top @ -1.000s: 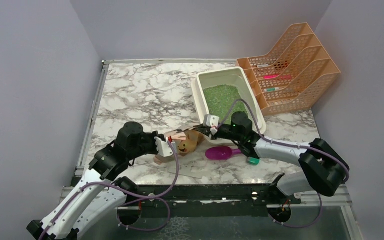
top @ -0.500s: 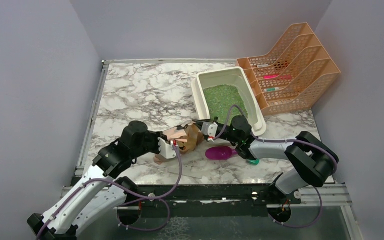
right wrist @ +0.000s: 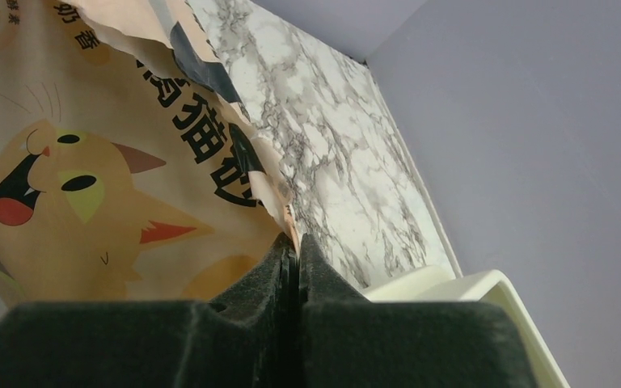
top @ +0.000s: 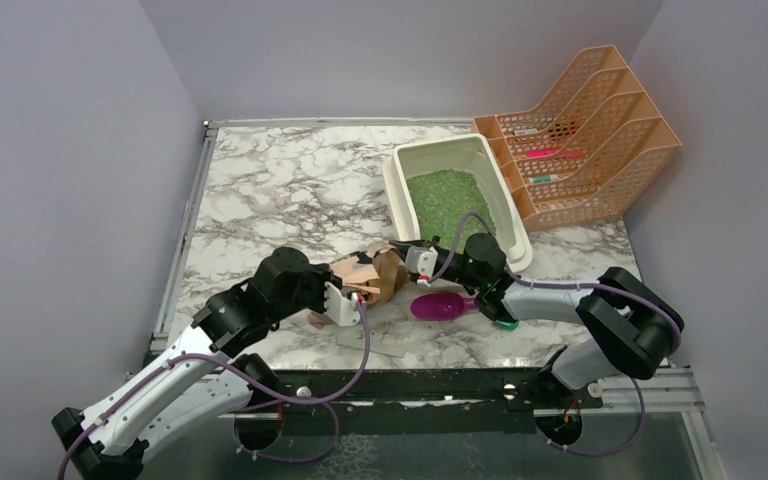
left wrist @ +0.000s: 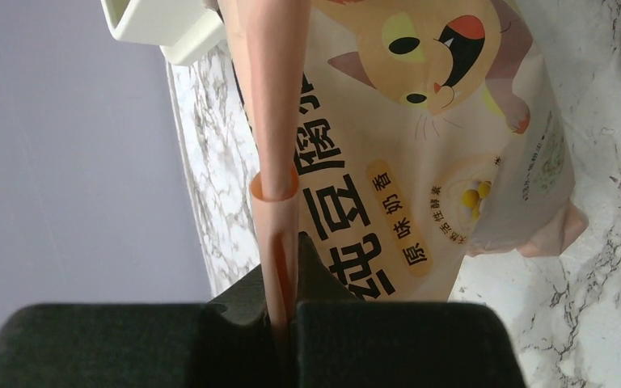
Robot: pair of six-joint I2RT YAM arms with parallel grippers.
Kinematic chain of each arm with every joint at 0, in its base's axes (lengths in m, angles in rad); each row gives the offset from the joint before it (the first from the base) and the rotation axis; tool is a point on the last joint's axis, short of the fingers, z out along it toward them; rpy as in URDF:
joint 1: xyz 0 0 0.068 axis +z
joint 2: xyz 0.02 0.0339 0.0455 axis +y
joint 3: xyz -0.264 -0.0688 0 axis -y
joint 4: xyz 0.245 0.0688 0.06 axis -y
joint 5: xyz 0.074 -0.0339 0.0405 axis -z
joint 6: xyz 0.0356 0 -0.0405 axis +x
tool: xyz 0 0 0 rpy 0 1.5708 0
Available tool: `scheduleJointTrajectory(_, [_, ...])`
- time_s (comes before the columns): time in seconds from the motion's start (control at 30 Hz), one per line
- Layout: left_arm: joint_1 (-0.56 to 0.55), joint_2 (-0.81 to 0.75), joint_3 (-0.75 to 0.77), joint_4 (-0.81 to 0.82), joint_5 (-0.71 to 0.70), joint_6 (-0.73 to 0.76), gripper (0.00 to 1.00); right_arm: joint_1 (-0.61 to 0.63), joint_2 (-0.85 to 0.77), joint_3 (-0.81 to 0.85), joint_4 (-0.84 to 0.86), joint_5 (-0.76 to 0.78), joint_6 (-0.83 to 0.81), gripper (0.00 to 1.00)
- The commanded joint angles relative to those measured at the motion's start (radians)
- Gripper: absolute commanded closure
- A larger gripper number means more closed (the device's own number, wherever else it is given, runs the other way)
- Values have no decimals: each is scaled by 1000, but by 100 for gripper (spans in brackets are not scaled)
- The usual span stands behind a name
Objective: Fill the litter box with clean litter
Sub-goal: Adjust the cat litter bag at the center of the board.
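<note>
- Litter box (top: 438, 148), cream-white, at the back right of the marble table (top: 280, 190).
- Sat flat with the open side up, just beside the orange file rack (top: 590, 140).
- Held the clean litter (top: 450, 195), a bed of small green bits, spread inside its walls.
- Left gripper (top: 344, 298): squeezed tight on a thin fold of the paper bag (top: 375, 278), fingers nearly together with only paper between them.
- Right gripper (top: 407, 256): pinched the torn top edge of the same bag, fingers pressed close on it.
- Paper bag: tan, with an orange cat face and dark letters on the front.
- Stretched between the two grippers, low over the table, near the front end of the litter box.
- Touching the table or not: could not tell.
- Pink scoop (top: 440, 305): lay on the table near the bag, just beside the right arm, bowl end to the left.
- In the file rack: a few small pink and green things, too tiny to name.
</note>
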Motion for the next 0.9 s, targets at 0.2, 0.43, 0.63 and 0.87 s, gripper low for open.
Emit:
scheduleJointTrajectory(0.2, [-109,33,-9,-79,-160,10,100,-39,-239,147,-489,-80,198,64])
scheduleJointTrajectory(0.43, [-186,0,-33,-81,-217,30,100,-40,-323,256,-636,-91,420,37])
scheduleJointTrajectory(0.63, [-254,7,-37,-108,-269,27,100,-52,-86,683,-1120,-81,662,28])
scheduleJointTrajectory(0.87, [-292,40,-20,-145,-298,-5,100,-68,178,966,-1524,-393,610,21])
